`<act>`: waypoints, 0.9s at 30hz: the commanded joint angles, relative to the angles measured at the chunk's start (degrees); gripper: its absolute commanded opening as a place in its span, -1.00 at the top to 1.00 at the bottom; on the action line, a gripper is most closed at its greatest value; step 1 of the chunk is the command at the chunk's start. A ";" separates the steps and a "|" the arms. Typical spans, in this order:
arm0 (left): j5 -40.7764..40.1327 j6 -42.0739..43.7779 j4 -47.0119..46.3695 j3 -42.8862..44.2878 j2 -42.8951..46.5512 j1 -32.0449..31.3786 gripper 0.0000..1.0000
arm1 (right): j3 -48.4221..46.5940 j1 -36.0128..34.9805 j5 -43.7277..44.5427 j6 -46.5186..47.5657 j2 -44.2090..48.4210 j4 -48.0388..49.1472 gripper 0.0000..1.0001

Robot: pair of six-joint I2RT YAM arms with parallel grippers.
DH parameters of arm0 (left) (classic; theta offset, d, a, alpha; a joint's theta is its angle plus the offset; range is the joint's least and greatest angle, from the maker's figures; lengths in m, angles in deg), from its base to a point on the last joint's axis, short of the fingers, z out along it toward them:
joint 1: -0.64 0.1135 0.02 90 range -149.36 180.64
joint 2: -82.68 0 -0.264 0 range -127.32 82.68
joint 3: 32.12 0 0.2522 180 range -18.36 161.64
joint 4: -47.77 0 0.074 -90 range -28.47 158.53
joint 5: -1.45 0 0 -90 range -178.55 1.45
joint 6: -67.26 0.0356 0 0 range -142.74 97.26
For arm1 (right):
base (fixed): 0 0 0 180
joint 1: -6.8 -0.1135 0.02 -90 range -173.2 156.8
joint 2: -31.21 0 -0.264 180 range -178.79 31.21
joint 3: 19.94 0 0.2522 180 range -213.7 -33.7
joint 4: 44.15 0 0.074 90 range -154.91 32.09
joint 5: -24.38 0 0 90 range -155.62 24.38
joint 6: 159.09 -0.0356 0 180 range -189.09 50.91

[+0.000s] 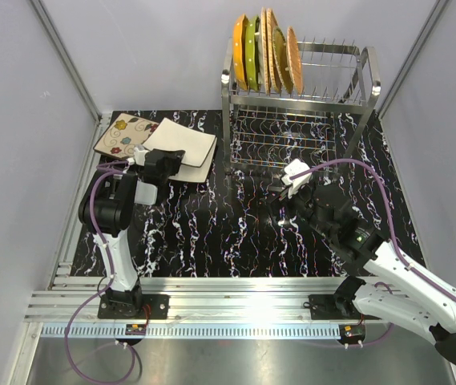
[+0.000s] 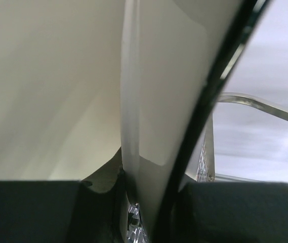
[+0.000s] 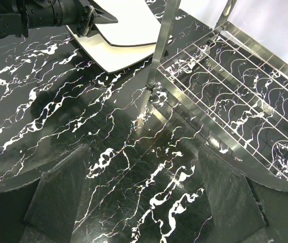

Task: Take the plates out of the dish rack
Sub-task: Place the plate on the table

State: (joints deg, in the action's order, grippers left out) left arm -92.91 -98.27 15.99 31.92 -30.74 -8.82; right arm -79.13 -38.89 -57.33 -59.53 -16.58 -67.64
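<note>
**Left fingers pinch a white plate; right fingers spread wide**

The left fingers are clamped on the rim of a square white plate. It lies over a second white plate, perhaps touching it, beside the floral plate. The right fingers hover wide apart, holding nothing, above open tabletop before the dish rack. Other plates stand on its top tier.

Left arm stands folded at the left, its claw pinched narrow on the white plate. Right arm stretches high and toward the table's middle, its claw spread wide.
</note>
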 commanded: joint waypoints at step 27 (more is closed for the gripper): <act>3.57 0.99 -0.26 1.14 3.65 -0.57 -0.25 | -0.18 0.87 -0.74 -1.74 1.47 2.44 -0.88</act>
State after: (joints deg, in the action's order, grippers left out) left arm -90.06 -99.10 18.88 31.92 -30.74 -9.19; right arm -79.08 -38.47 -57.72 -60.27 -16.04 -67.62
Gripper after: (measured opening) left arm 0.617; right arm 0.939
